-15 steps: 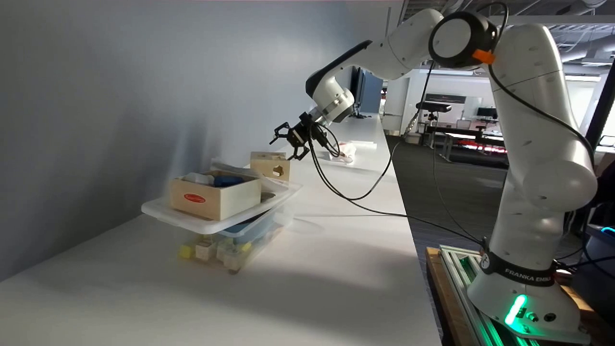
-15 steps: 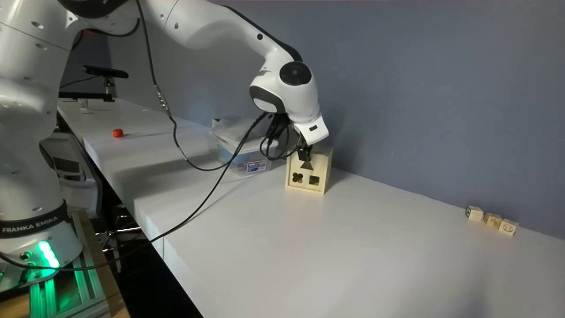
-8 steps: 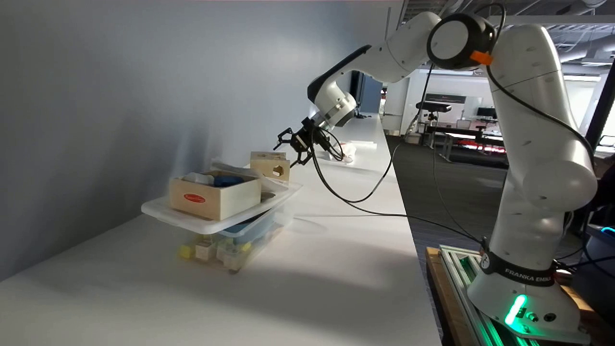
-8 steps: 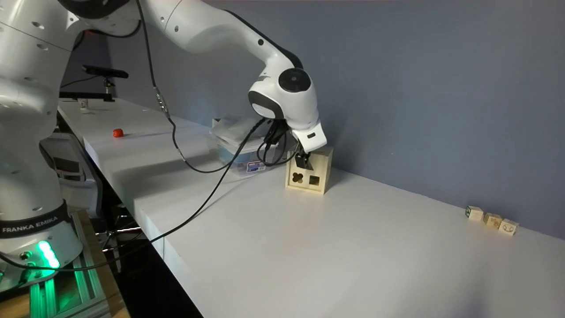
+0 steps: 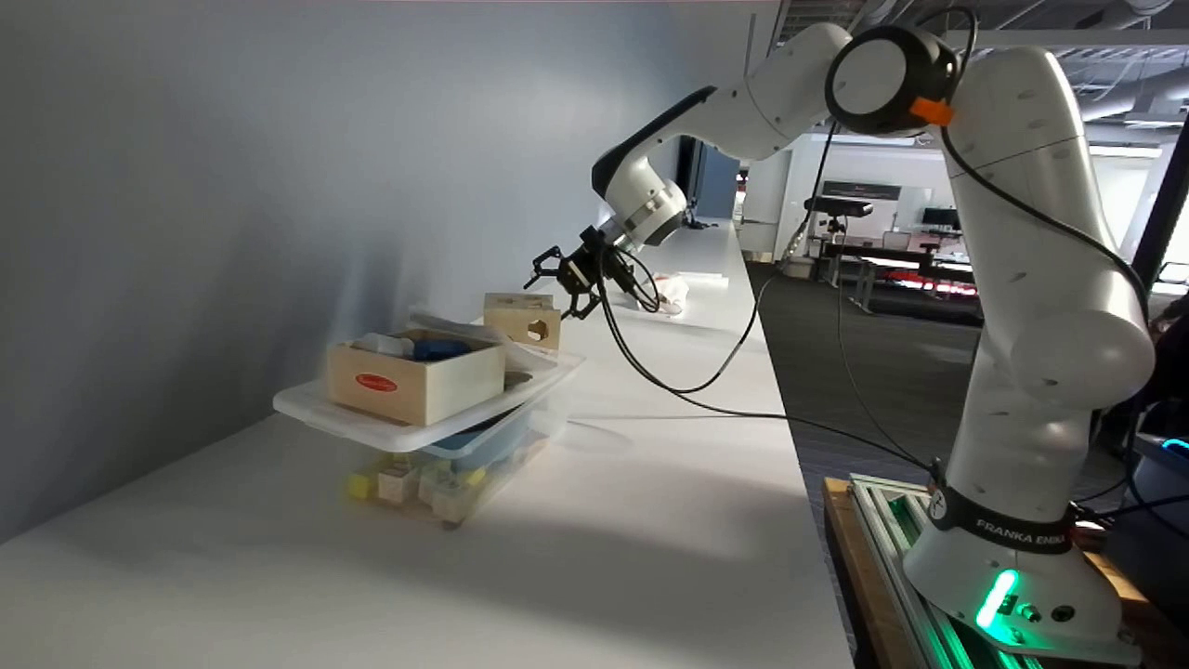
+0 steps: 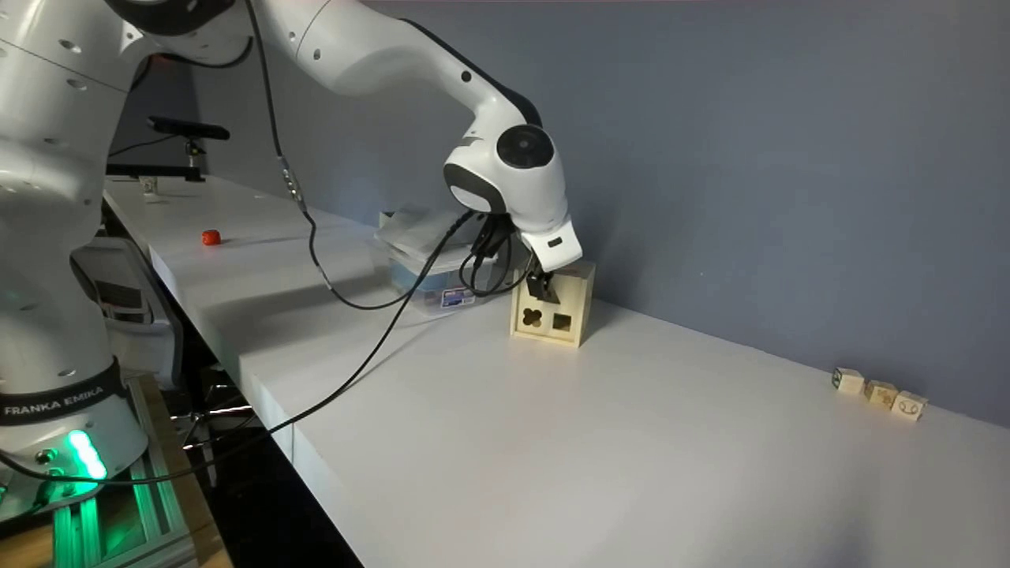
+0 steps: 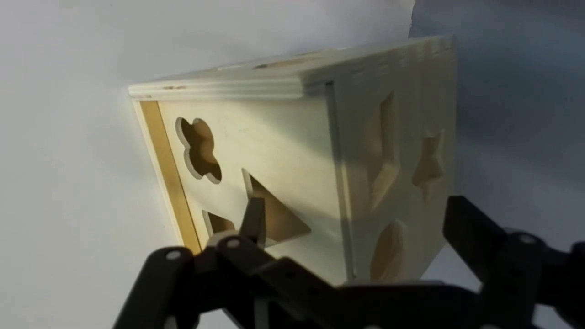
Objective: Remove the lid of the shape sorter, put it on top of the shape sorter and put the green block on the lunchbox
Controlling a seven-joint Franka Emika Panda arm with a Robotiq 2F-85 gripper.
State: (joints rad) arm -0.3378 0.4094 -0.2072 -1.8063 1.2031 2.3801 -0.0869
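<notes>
The shape sorter is a pale wooden cube with dark cut-outs. It stands on the table near the wall in both exterior views and fills the middle of the wrist view. Its top panel, the lid, sits in place, with a dark seam along one edge. My gripper is open and empty, its fingers spread wide around the sorter's top; contact cannot be told. It is also over the sorter in an exterior view. I cannot make out a green block or a lunchbox for certain.
A clear plastic bin with a white lid stands beside the sorter. A wooden box with a red mark sits on it. Three small wooden blocks lie by the wall. A red object is farther off. Cables hang from the arm.
My gripper has come down a little over the shape sorter, mostly in the first half second. It has barely moved since. The sorter has not moved.
</notes>
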